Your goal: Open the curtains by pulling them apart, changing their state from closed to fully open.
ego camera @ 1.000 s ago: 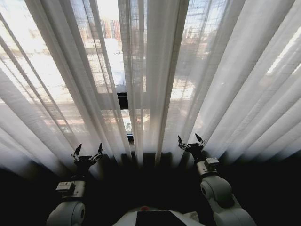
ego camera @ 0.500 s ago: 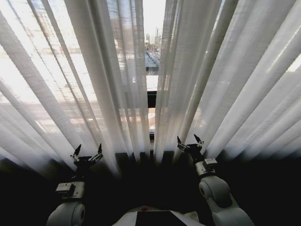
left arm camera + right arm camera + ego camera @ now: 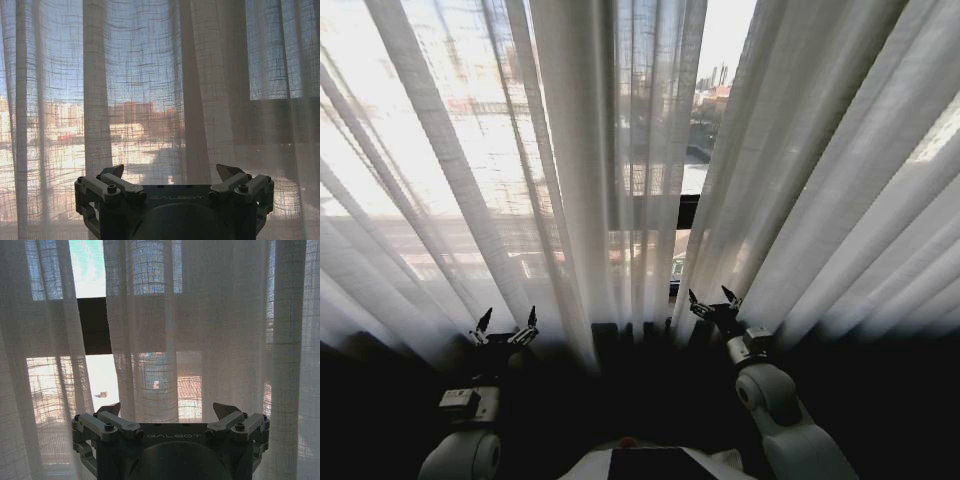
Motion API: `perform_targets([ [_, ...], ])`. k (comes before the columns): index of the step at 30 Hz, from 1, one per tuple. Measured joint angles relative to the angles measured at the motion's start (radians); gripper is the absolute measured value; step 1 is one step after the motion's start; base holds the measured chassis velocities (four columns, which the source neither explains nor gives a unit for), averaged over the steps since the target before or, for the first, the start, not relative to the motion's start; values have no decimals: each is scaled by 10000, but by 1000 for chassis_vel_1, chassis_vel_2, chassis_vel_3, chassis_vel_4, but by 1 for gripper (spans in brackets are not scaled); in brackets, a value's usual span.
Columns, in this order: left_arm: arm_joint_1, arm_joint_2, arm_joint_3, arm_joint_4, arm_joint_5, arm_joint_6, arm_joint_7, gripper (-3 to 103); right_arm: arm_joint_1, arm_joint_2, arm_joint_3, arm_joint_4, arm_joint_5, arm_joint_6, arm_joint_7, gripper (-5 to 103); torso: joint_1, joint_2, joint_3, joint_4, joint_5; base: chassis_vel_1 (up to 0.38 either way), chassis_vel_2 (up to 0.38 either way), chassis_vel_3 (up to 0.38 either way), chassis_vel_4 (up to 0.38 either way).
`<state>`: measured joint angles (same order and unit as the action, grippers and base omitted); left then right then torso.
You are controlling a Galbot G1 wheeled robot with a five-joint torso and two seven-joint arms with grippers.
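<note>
Curtains [image 3: 620, 170] hung just ahead, mostly closed; the narrow gap (right of centre) had slid rightward since a second ago, so the robot turned, nothing pulled. Left gripper [image 3: 505, 327] and right gripper [image 3: 714, 301] both wide, empty, near the fabric.

Two curtains: a left panel [image 3: 470, 190] and a right panel [image 3: 830, 190], one narrow gap between them with two dark window frame bars [image 3: 688, 211] crossing it. Two grippers, left gripper [image 3: 505, 328] and right gripper [image 3: 713, 300], each with two fingers spread apart, nothing between them. Pleats per panel too many and too overlapped to count exactly; several buildings beyond the glass, number can't be told.
</note>
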<state>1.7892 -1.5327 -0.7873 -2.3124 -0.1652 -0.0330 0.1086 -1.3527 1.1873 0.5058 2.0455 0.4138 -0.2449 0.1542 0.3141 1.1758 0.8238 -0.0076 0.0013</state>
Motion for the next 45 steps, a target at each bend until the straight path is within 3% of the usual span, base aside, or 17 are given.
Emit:
perform_targets([
  [8, 31, -115, -61, -8, 1, -47, -2, 100, 1337, -424, -167, -1130, 598, -325, 247, 100, 2, 1, -1, -1, -15, -23, -4, 35, 9],
  [23, 20, -205, -188, -74, -25, -147, -15, 100, 3071, -188, -906, -2500, 558, -296, 273, 103, 0, 1, -1, 0, -10, 0, 0, 0, 0],
  [26, 38, -214, -193, -85, -25, -147, -19, 100, 3170, -161, -930, -2597, 554, -217, 281, 95, -1, 2, -3, 0, -12, 0, 0, 0, 0],
  [30, 54, -211, -208, -122, -24, -147, -25, 100, 3109, -183, -889, -2542, 543, -167, 296, 73, -1, 2, -2, -1, -11, 0, 0, 0, 0],
  [32, 55, -211, -208, -126, -23, -147, -25, 100, 3068, -198, -872, -2489, 541, -160, 296, 73, 0, 2, -2, -1, -11, 0, 0, 0, 0],
  [36, 65, -224, -187, -136, -21, -149, -30, 100, 2904, -228, -803, -2272, 590, -152, 306, 51, -1, 2, -2, -2, -11, 0, 0, 0, 0],
  [38, 65, -224, -187, -137, -21, -150, -31, 100, 2892, -228, -800, -2256, 594, -152, 306, 51, -1, 2, -3, -2, -11, 0, 0, 0, 0],
  [45, 72, -214, -194, -154, -21, -173, -41, 100, 2722, -226, -735, -2067, 624, -145, 319, 19, 0, 2, -3, -1, -10, 0, 0, 0, 0],
])
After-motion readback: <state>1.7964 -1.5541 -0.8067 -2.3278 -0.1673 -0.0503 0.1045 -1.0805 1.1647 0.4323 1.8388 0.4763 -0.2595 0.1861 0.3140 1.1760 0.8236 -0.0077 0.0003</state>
